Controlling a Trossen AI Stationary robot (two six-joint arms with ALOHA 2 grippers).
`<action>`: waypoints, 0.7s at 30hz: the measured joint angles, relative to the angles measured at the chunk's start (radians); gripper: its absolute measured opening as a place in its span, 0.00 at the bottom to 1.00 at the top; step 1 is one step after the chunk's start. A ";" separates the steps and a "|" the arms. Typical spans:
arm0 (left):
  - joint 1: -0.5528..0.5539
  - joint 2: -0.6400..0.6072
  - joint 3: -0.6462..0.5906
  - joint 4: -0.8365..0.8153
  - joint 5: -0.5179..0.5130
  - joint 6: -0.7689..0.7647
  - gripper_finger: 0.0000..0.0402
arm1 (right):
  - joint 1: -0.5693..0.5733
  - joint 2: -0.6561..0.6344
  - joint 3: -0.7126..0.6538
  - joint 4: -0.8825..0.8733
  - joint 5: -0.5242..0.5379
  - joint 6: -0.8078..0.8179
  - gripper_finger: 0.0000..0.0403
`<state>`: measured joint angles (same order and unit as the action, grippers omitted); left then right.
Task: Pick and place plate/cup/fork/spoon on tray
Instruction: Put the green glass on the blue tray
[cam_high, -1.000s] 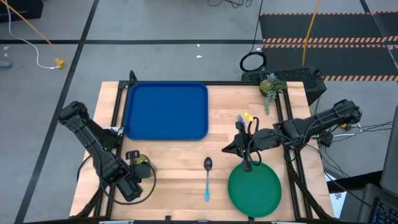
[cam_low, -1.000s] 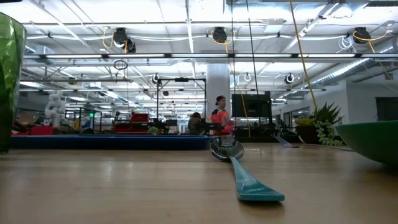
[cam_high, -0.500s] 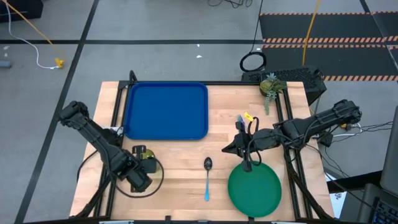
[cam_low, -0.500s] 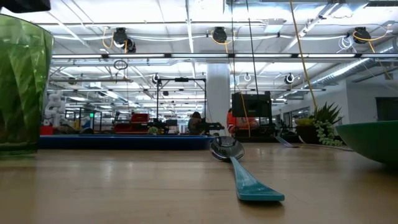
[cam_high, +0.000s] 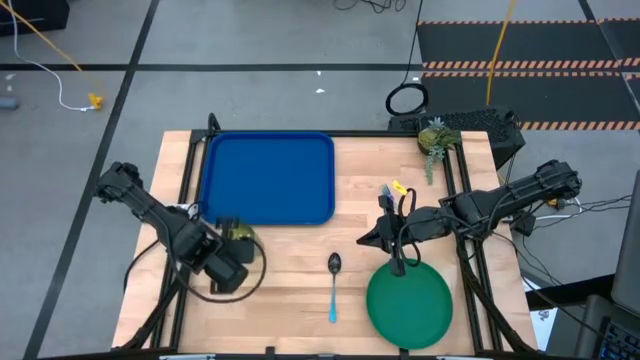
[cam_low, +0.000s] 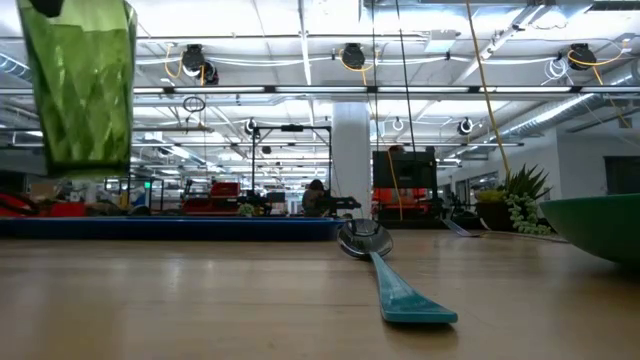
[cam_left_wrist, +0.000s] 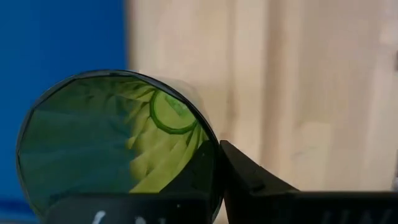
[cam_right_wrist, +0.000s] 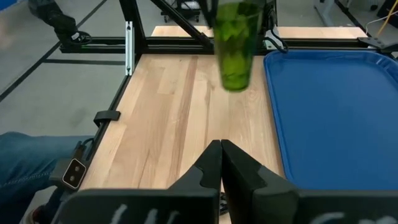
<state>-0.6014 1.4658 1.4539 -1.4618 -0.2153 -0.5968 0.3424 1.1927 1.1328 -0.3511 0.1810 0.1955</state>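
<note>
- The small translucent olive-green plastic cup (cam_low: 82, 85) hangs clear of the wooden table (cam_high: 290, 270), in the upper left of the low view and at lower left of centre in the high view, just beside the near edge of the large rectangular bright blue plastic tray (cam_high: 267, 178).
- The left gripper (cam_high: 232, 252) is clamped on the cup's rim, one finger (cam_left_wrist: 249, 180) outside the wall, as the left wrist view shows.
- The cup looks light, thin-walled and faceted, so it could slip or flex; a rim pinch seems sound if it is kept upright.
- The right gripper (cam_right_wrist: 220, 163), fingers pressed together and empty, hovers by the top edge of the large round green plastic plate (cam_high: 409, 305) at lower right.
- The spoon (cam_high: 333, 285), with light blue handle and dark bowl, lies at bottom centre.
</note>
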 joint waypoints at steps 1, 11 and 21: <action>0.010 0.000 0.011 -0.032 -0.013 0.001 0.04 | 0.000 0.000 0.000 0.000 0.000 0.000 0.00; 0.148 -0.032 0.029 -0.115 -0.078 0.163 0.03 | 0.000 0.000 -0.001 -0.004 0.001 -0.002 0.00; 0.360 -0.110 0.029 -0.110 -0.148 0.348 0.02 | -0.002 0.001 -0.029 0.002 0.002 -0.017 0.00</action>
<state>-0.2417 1.3562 1.4830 -1.5718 -0.3630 -0.2486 0.3405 1.1934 1.1034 -0.3495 0.1825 0.1781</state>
